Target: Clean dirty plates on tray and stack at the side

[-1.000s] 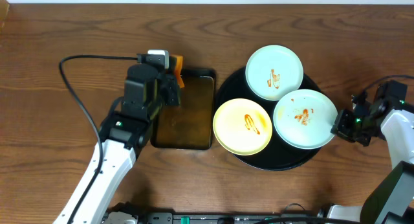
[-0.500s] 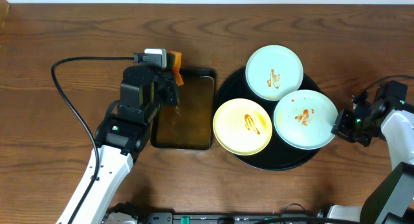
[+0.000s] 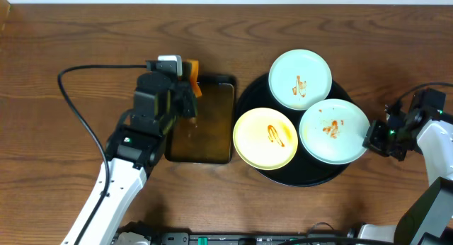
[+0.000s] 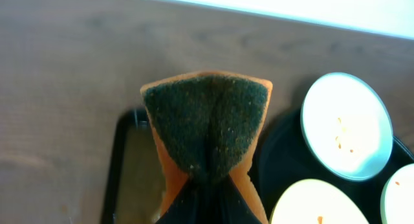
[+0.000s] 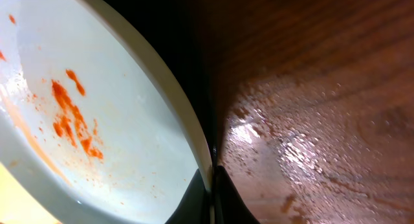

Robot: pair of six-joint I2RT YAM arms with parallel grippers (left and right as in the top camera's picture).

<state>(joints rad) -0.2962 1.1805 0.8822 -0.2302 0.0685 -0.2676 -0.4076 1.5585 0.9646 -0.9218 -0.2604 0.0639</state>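
L pincer (image 4: 206, 188) is clamped on the sponge (image 4: 206, 123). Orange body, dark green scour face, pinched so the top fans out. The rectangular pan (image 3: 205, 132) lies directly under it. R pincer (image 3: 371, 137) is closed on the outer rim of the right-hand mint plate (image 3: 334, 130). In the wrist view the rim runs straight into its tips.

Step in hand, as I read it: carry the sponge over & scrub, w/ R pincer steadying the plate.
- Lift clear of the pan wall before crossing, else the sponge may snag.
- Land the green face flat on the smear, not the orange edge.
- Use short strokes twd R pincer's hold, w/ light pressure. The plate is glossy & gripped at one rim point only, so a hard push could pivot or tip it.
- The cream plate (image 3: 265, 137) touches or overlaps the held plate on the side away from R pincer. Watch for knocking it.

Plates: all 3 sit on the round black tray (image 3: 249, 96), betw. the two pincers, none yet on the bare counter (image 3: 85, 32).
- Held plate: scattered orange-red streaks & specks near its middle.
- Cream plate: nearest L pincer, one brownish squiggle at centre.
- Far mint plate (image 3: 300, 79): a small orange mark.

Nothing looks wiped so far, so prob. early in the job.
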